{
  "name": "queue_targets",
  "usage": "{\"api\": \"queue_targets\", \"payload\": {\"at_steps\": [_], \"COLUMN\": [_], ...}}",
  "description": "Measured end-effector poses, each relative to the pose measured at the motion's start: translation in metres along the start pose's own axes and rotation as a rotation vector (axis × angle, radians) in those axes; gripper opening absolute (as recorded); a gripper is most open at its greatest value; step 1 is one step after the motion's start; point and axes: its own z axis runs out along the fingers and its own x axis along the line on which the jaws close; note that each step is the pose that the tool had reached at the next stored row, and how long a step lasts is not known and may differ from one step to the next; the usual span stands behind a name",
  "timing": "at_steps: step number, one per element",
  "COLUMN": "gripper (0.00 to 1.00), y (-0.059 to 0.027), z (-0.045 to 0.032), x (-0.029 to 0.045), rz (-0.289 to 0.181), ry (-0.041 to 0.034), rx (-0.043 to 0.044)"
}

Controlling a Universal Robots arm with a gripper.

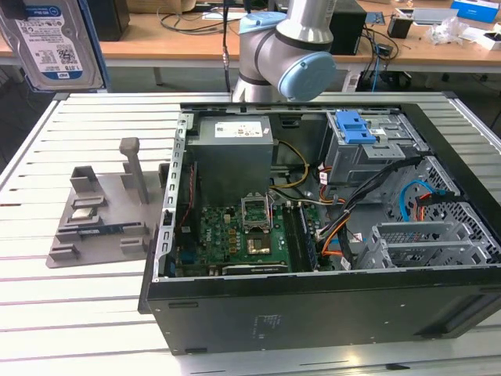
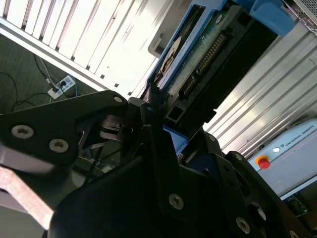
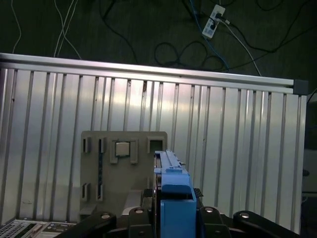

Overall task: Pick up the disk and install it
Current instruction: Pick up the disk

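Tool [image 2: 148,106]: black fingers closed narrow on one short end of the disk [image 2: 198,54], gripping it across its thickness. In the first wrist view the fingers sit on either side of the drive's blue carrier frame [image 3: 174,198].

Disk, position: held in the air outside the open computer case [image 1: 313,235], off the case's side on the exterior view's left, above the grey fixture plate [image 3: 124,168] that lies next to that side.

Disk, orientation: the long axis runs straight out from the tool. In the exterior view the disk [image 1: 55,39] stands nearly upright, slightly tilted, with its label face towards that camera. In the first wrist view it is seen edge-on.

Disk, appearance: silver body with blue plastic along the edges. The label [image 1: 48,31] is blue and white, with small print and a square code patch. The second wrist view shows the opposite face, a green circuit board with a dark connector row.

Surroundings: the case lies open on the slatted metal surface [image 1: 78,313], motherboard exposed. The arm [image 1: 290,47] rises behind the case.
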Motion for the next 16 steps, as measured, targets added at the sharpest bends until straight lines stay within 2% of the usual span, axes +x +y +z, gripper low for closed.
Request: {"api": "queue_targets", "payload": {"at_steps": [3,16], "gripper": [0.37,0.37], "y": [-0.0027,-0.0314], "z": [-0.0002,-0.0021], "x": [0.0010,0.0225], "rz": [0.000,0.000], "ry": [0.0000,-0.0008], "rx": [-0.0001,-0.0007]}}
